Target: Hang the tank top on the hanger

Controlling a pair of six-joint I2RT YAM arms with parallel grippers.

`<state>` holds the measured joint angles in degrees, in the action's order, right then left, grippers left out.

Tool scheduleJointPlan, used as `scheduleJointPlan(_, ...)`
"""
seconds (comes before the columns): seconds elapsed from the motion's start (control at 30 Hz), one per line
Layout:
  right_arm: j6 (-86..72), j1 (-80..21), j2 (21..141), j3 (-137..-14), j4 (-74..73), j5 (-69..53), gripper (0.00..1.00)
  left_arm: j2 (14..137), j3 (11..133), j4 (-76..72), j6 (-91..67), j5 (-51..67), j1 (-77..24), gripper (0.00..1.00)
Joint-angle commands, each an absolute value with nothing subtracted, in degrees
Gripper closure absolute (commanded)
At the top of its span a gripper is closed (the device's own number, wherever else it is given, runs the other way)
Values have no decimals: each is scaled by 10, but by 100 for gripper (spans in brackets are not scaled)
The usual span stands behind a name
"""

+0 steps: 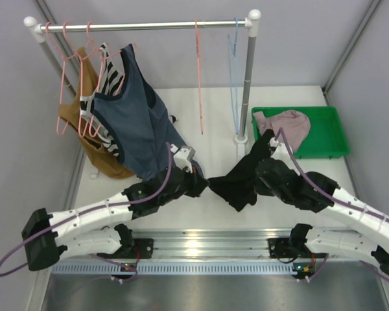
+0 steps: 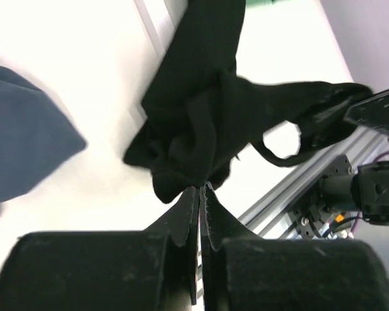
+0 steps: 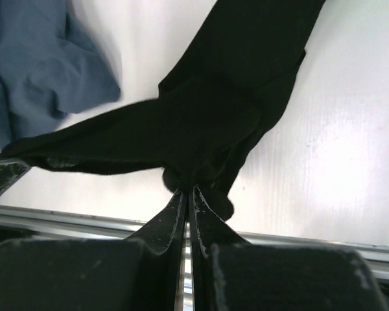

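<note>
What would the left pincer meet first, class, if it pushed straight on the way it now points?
The black tank top: the left pincer is shut on a bunched fold of it, so cloth lies directly ahead. Past that, probably the white table, though depth is unclear.

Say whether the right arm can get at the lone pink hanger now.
Likely not: the pink hanger hangs clear, but the right arm holds the black tank top in shut jaws.

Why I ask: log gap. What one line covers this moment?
left tool: shut on black top | right tool: shut on black top | pink hanger: bare, on rail
</note>
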<state>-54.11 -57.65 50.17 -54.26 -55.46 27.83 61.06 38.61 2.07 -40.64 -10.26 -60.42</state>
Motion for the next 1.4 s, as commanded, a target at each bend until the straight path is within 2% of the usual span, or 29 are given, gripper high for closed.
scheduleJointPlan(0.0,-509,-585,499,-631,-630,337,100,542,425,107,-377,-168,-606,100)
scheduleJointPlan(0.17,-468,-585,518,-735,-674,362,100,481,491,189,-334,-214,-606,100)
scheduleJointPlan(0.4,-373,-585,574,-898,-687,356,100,449,589,232,-285,-207,-606,100)
scheduleJointPlan(0.87,-248,-585,693,-1192,-667,273,100,486,808,294,-186,-142,-606,100)
scheduleJointPlan(1.13,-217,-585,710,-1273,-613,232,100,523,937,308,-137,-133,-605,100)
scheduleJointPlan(1.23,-219,-585,708,-1273,-600,229,100,540,966,323,-134,-133,-606,100)
scheduleJointPlan(1.37,-235,-585,699,-1213,-613,236,100,546,945,341,-151,-134,-605,100)
